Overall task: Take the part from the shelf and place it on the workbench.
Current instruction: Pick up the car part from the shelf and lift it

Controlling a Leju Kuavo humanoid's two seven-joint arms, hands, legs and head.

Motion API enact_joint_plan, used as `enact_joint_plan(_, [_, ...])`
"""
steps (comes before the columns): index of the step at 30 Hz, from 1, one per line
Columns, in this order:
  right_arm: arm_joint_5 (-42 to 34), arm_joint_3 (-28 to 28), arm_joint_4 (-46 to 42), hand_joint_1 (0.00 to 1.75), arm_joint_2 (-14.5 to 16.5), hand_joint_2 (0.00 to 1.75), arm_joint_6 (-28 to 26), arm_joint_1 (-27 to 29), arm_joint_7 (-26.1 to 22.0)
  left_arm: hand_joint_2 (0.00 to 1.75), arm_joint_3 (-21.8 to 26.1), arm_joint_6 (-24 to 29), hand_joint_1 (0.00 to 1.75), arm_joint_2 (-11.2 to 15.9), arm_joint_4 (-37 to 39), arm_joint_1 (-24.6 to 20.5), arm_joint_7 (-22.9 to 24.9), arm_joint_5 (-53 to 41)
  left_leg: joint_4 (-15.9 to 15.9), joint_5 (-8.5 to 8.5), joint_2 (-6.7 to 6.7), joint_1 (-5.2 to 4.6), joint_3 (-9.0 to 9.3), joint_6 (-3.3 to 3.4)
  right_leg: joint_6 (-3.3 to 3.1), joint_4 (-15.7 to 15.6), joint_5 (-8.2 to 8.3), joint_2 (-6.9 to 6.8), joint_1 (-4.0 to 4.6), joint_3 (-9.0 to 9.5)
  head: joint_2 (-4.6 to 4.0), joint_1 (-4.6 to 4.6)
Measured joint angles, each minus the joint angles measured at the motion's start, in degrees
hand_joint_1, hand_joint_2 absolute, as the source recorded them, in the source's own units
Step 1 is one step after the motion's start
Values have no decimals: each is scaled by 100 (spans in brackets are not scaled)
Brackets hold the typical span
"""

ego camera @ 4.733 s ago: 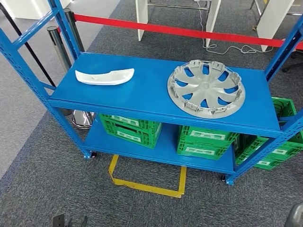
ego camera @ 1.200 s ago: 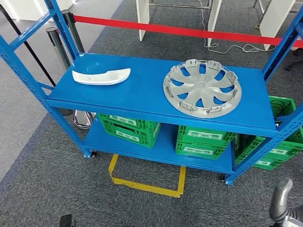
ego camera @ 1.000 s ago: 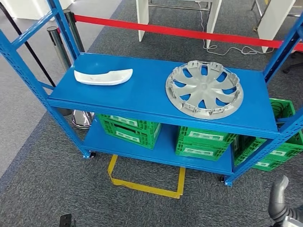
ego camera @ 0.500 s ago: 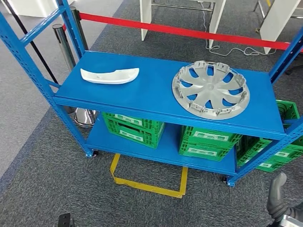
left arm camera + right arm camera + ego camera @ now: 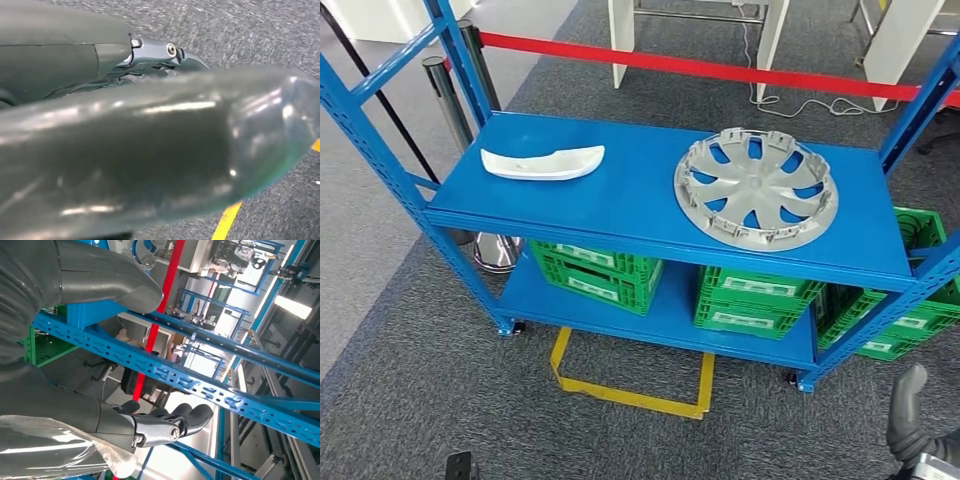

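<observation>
Shelf point(image 5: 644, 205): blue steel rack on grey carpet, its top board carrying two parts.
Hubcap point(image 5: 755, 187): silver, lying flat with its clipped rim upward, at the right end of the top board, between the front and back edges.
Trim point(image 5: 543, 162): long white curved piece, lying flat near the back left corner of the board, well apart from the hubcap.
Crates point(image 5: 595, 270): green, on the lower board under both parts; more of them stand past the right post.
Right hand point(image 5: 912, 425): low at the near right, in front of the shelf and below its top board, touching nothing. In the wrist view its dark fingers point(image 5: 177, 422) lie fairly straight and close together, the thumb point(image 5: 109, 277) set well apart from them, with nothing held.
Left hand point(image 5: 158, 52): hangs over the carpet; its thumb blocks most of the wrist view, so I cannot tell how its fingers lie or whether they hold anything.
Floor mark point(image 5: 633, 385): yellow tape outline on the carpet just in front of the shelf's middle.
Barrier point(image 5: 682, 62): red belt stretched behind the shelf, chrome posts point(image 5: 444, 95) at the left end.
</observation>
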Motion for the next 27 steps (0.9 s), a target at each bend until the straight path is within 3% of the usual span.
enact_joint_plan(2, [-3,1,0,0,-1,0,0,-3,2,0,1,2,0,1,0,-5,4,0,-151,-20,-2,-27,51,52,60,2,-4,0,7,-19,0,4])
enact_joint_plan(5, [-7,1,1,0,-9,0,7,-8,22,0,7,23,0,3,0,3,27,-9,-198,1,-1,-23,56,166,155,108,-101,2,-13,-88,0,17])
enact_joint_plan(6, [-10,1,3,0,-15,0,11,-12,36,0,9,34,0,3,0,1,45,-21,-215,11,1,-14,61,201,176,328,-229,5,-16,-198,0,28])
enact_joint_plan(8, [-23,3,17,0,-25,0,20,-15,60,0,13,52,0,3,0,-1,81,-46,-219,9,5,-19,61,244,201,1065,-570,9,-19,-570,0,51])
enact_joint_plan(9, [-28,4,29,0,-26,0,21,-13,68,0,15,58,0,4,0,2,97,-58,-217,6,6,-27,62,253,210,1425,-686,9,-19,-759,0,51])
enact_joint_plan(10, [-31,3,42,0,-27,0,22,-10,73,0,18,62,0,5,0,5,105,-73,-215,1,6,-33,67,258,213,1628,-703,9,-19,-881,0,52])
enact_joint_plan(11, [-31,2,52,0,-27,0,22,-9,75,0,20,66,0,8,0,7,112,-87,-214,-5,3,-37,77,261,210,1612,-605,9,-18,-901,0,54])
enact_joint_plan(12, [-28,1,60,0,-28,0,22,-10,76,0,21,68,0,10,0,7,120,-103,-213,-14,-1,-38,93,259,200,1368,-409,8,-19,-810,0,53])
enact_joint_plan(13, [-26,1,63,0,-28,0,22,-12,75,0,22,68,0,13,0,8,127,-114,-213,-27,-5,-39,112,250,186,975,-176,7,-19,-639,0,54])
enact_joint_plan(15, [-21,5,68,0,-28,0,22,-18,74,0,25,68,0,14,0,5,142,-120,-198,-61,-11,-62,131,207,153,279,82,9,-10,-310,0,50])
enact_joint_plan(16, [-20,7,70,0,-28,0,23,-16,74,0,28,68,0,14,0,5,148,-120,-191,-71,-12,-72,127,179,133,119,104,14,-4,-227,0,46])
enact_joint_plan(20, [-14,10,71,0,-32,0,28,0,74,0,37,68,0,17,0,-1,169,-121,-99,-146,-10,-63,101,64,27,44,88,24,-12,-170,0,26])
enact_joint_plan(22, [-11,22,71,0,-32,0,32,-1,74,0,38,68,0,21,0,-4,170,-122,355,-403,-7,-45,-96,-1,-26,24,78,6,-32,-133,0,-1])
enact_joint_plan(25, [-10,28,72,0,-32,0,34,0,76,0,41,68,0,22,0,8,170,-122,1347,-837,-5,-21,-585,-49,-68,25,50,-10,-30,-111,0,-15])
enact_joint_plan(27, [-10,29,72,0,-32,0,35,-1,77,0,42,68,0,22,0,11,170,-122,1477,-883,-5,-19,-652,-53,-72,25,47,-10,-30,-109,0,-15])
